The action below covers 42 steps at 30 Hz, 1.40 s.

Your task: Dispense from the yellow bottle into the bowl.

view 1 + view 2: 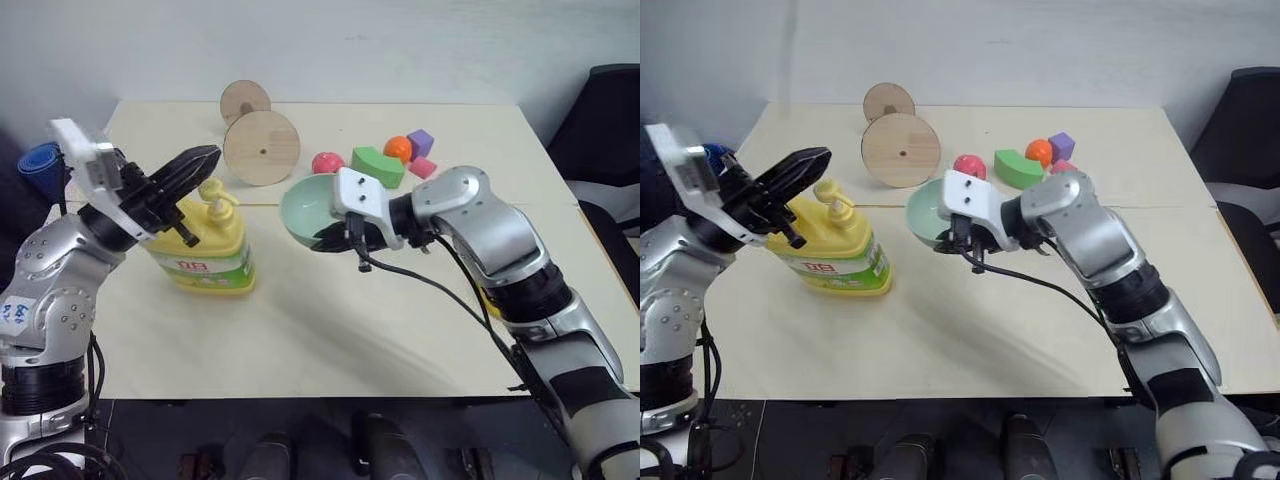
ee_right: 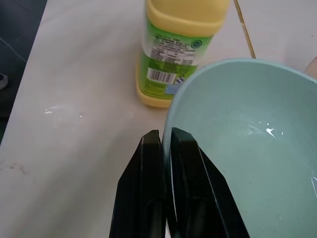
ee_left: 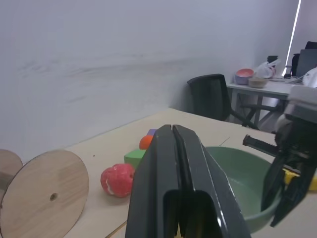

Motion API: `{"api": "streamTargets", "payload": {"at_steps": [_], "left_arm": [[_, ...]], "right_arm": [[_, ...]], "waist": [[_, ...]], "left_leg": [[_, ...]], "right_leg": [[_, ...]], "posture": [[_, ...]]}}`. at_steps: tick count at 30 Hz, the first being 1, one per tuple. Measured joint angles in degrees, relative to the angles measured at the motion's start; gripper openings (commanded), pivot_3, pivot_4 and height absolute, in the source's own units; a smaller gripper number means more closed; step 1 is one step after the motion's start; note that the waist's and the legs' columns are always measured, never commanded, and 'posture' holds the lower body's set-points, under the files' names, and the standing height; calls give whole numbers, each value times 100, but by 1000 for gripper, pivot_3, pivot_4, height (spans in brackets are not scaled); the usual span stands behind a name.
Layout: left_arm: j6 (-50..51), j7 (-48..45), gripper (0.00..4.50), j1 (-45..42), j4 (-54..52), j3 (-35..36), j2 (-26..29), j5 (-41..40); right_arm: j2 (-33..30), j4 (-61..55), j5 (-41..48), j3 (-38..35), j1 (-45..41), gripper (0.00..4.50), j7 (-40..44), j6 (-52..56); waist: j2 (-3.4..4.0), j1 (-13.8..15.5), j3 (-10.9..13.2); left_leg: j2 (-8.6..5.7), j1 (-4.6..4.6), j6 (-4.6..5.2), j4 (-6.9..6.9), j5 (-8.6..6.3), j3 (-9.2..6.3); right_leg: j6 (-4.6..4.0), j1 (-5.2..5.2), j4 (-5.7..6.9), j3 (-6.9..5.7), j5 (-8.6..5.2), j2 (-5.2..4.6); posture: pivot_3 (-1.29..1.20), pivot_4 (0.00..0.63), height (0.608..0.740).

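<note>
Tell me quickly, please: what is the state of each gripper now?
Left gripper: closed, holding nothing, above the yellow bottle.
Right gripper: closed on the rim of the bowl, holding it off the table.

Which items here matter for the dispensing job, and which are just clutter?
Job:
yellow bottle, standing on the table
bowl, rim pinched by the right tool

Clutter:
wooden spool
red ball
green arch block
orange ball
purple block

Wooden spool [image 1: 261, 147], coloured blocks [image 1: 378, 165]
</note>
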Motion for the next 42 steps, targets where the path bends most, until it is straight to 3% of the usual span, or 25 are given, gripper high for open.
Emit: {"api": "streamTargets", "payload": {"at_steps": [6,23,34,42], "left_arm": [[224,112,35,-61,29,-154,-130,255],[693,573,35,82,-413,-249,-177,651],[694,640,35,475,-605,-232,-300,659],[685,641,35,507,-602,-201,-395,662]], "right_arm": [[385,-355,145,198,-319,0,-6,445],[581,-412,394,226,-469,0,-145,920],[766,-359,550,34,-481,0,-383,931],[772,-331,564,35,-478,0,-414,925]], "waist": [[-3,-45,-2],[-2,-48,-7],[90,-54,-117],[92,-53,-132]], "left_leg": [[-3,2,-2,6,1,-5],[-9,16,-7,9,5,-6],[-10,30,-8,0,6,-4],[-10,30,-8,-1,6,-4]], "right_leg": [[1,2,12,7,0,-5],[0,4,38,25,0,-10],[-2,7,43,46,-1,-11],[-4,6,45,52,-2,-11]], "posture": [[0,150,740],[0,150,740],[0,150,740],[0,150,740]]}}
